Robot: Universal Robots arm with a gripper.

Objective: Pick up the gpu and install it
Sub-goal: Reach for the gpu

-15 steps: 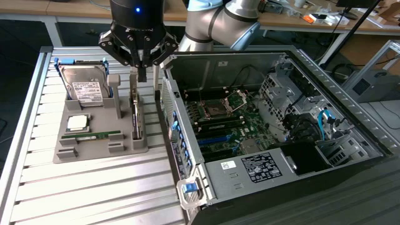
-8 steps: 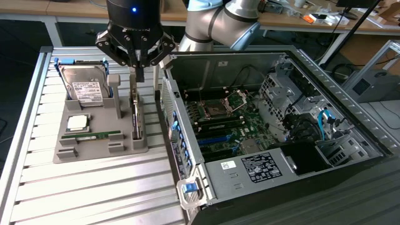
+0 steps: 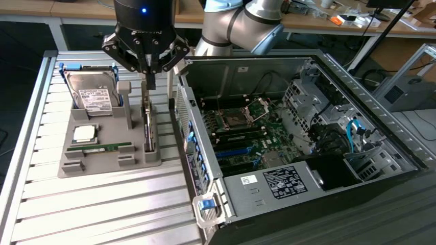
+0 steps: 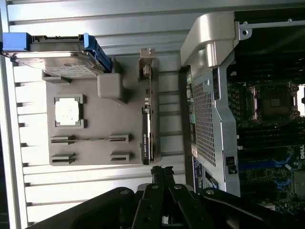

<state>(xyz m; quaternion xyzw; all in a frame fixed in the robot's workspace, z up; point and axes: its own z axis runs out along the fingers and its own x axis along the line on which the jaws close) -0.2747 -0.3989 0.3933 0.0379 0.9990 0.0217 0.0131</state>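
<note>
1. The graphics card [image 3: 148,130] stood on edge in a slot of the grey tray [image 3: 102,164] on the counter [image 3: 102,214], beside the open computer case [image 3: 272,76]. It was neither lifted nor installed.
2. The claw [image 3: 151,84] hung just above it, pressed together, apparently pinching nothing.
3. The card's long axis ran alongside the case wall, bracket end toward the hard drive [image 3: 92,94].

I see a grey tray [image 3: 102,162] on the silver, ribbed table [image 3: 95,209]. The gpu [image 3: 148,127] is dark. The drive [image 3: 93,94] is silver with a white label and blue rails. The stick [image 3: 102,147] is green. The board [image 3: 252,138] is green with blue slots, and the gripper [image 3: 151,84] is black.
</note>
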